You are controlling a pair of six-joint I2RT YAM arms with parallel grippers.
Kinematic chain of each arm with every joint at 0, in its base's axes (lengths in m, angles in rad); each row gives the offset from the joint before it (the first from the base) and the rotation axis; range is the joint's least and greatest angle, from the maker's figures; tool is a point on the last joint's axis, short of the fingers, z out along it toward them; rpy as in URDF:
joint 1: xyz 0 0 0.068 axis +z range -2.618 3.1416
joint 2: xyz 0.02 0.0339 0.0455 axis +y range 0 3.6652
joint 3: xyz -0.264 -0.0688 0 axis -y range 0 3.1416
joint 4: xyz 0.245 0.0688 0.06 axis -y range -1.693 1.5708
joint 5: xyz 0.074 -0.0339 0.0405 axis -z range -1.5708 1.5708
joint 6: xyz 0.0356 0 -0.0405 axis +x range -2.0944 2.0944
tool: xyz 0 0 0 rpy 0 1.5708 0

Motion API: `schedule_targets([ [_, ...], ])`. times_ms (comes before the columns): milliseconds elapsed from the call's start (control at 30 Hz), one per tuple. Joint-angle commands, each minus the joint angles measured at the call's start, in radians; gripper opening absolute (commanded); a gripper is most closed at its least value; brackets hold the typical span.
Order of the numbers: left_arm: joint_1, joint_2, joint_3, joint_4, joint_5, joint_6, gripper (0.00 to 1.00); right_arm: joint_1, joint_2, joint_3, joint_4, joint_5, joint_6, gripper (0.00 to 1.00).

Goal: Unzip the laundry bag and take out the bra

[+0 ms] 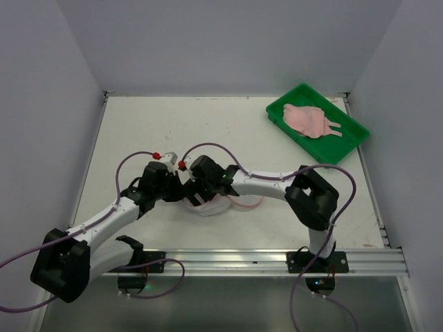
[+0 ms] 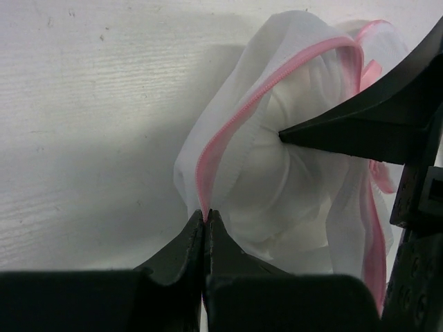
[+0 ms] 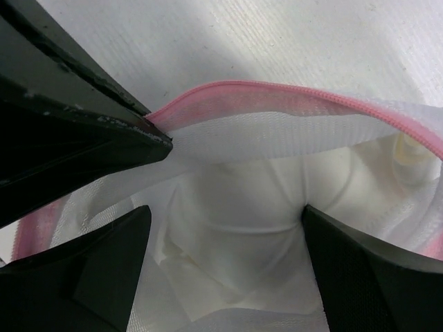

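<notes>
White mesh, pink edging: located the laundry bag [image 1: 211,206] at the middle of the table [image 1: 138,131], slumped between both arm tips. Found the left gripper [image 2: 206,216] clenched on the pink zip trim [image 2: 232,124] at the near edge of the mouth, pinning that rim. Found the right gripper [image 3: 227,221] spread wide, fingertips down inside the mouth and straddling a bulge of white padded fabric [image 3: 242,180], not yet pinching it. Took that fabric for the bra, though could not confirm shape through the folds. Judged the unzipping done or near done, going by the trim parted into a wide loop and the exposed interior; could not locate the slider. Step in hand: reaching in for the garment. Recommend next: close the right fingers on that fabric alone, clear of the mesh wall, then draw out against the left pinch as anchor. Noted also a green tray [image 1: 349,117] at the far right corner, well apart, with a pale pink garment [image 1: 311,119] lying in it.
</notes>
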Motion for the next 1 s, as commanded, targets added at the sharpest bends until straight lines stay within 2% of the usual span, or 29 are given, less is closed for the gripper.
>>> schedule_targets([
  [0,0.008,0.010,-0.013,0.018,-0.020,-0.027,0.00,-0.008,0.061,0.016,-0.071,0.033,-0.020,0.91],
  [33,0.010,0.017,-0.015,0.020,-0.020,-0.030,0.00,-0.007,0.070,0.016,-0.070,0.032,-0.018,0.88],
  [133,0.008,0.029,-0.019,0.032,-0.025,-0.039,0.00,-0.010,0.093,0.024,-0.071,0.032,-0.015,0.71],
  [167,0.008,0.030,-0.022,0.032,-0.028,-0.045,0.00,-0.013,0.095,0.024,-0.071,0.032,-0.014,0.56],
  [233,0.008,0.035,-0.025,0.037,-0.029,-0.048,0.00,-0.022,0.084,0.018,-0.071,0.030,-0.007,0.40],
  [267,0.010,0.035,-0.025,0.040,-0.029,-0.053,0.00,-0.027,0.076,0.013,-0.068,0.030,-0.001,0.25],
  [333,0.008,0.038,-0.028,0.040,-0.032,-0.056,0.00,-0.039,0.027,-0.008,-0.056,0.024,0.002,0.11],
  [367,0.008,0.038,-0.028,0.046,-0.032,-0.059,0.00,-0.043,0.007,-0.017,-0.042,0.016,0.003,0.00],
  [767,0.010,0.084,0.021,0.078,-0.003,-0.063,0.00,-0.071,-0.364,-0.119,0.150,-0.200,0.016,0.00],
  [967,0.010,0.093,0.047,0.095,0.026,-0.066,0.00,-0.100,-0.457,-0.156,0.275,-0.316,0.048,0.00],
])
